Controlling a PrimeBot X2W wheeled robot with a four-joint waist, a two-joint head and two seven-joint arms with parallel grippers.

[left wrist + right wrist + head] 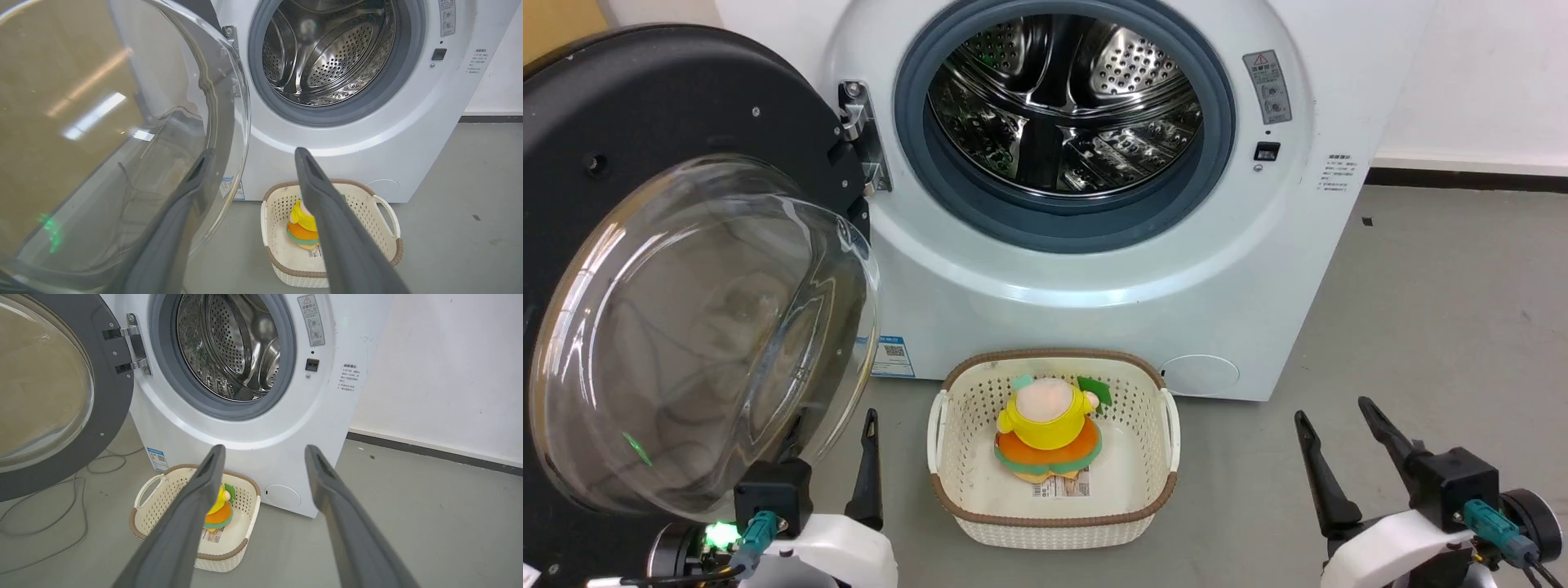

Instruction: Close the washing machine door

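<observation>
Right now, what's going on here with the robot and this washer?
The robot faces a white front-loading washing machine whose door hangs wide open, its steel drum looking empty. Both sets of jaws stand open, holding nothing; the left ones sit close by the door's glass bowl. A cream basket holding a plush toy sits on the floor in front.

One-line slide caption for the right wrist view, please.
Open right gripper faces the washing machine with the washing machine door swung wide open; a toy sits in the basket.

Left pincer [254,152], right pincer [1331,408]: both spread wide (empty), held low, pointing forward.
</observation>
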